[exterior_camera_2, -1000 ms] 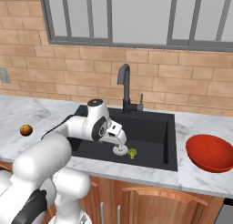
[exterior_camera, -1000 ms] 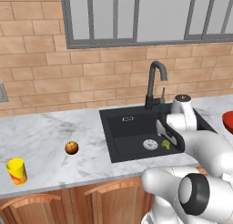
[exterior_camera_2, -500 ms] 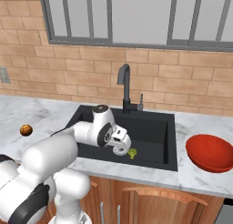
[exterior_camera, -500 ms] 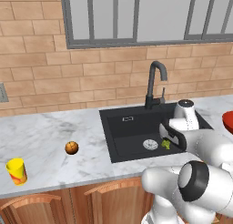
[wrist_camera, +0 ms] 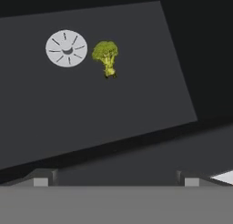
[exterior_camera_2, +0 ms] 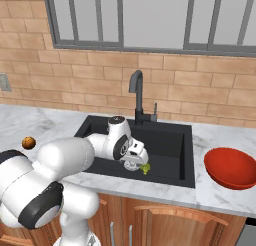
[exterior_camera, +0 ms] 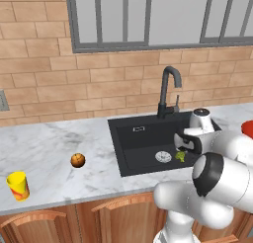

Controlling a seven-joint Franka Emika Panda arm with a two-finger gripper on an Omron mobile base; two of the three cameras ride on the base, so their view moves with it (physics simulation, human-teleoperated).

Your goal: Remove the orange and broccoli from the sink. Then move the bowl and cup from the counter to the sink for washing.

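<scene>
A: What changed? Left to right, quick.
B: Cup far left on the surface, untouched. Orange already out, sitting on the marble left of the sink. That hasn't moved over the last second. The arm has: the hand dropped lower into the basin, toward the broccoli.
A: Hand state?
B: Released, jaws wide apart, nothing in them. Hand view shows both tips spread at the bottom.
A: So the task?
B: My read: orange done, broccoli pick in hand, bowl and cup not started. Bowl's on the right surface, close beside the sink.
A: Broccoli pose?
B: Lying on the basin floor just beside the white drain. In the hand view its long axis runs top to bottom, crown toward the top edge, stem pointing down toward the fingertips.
</scene>
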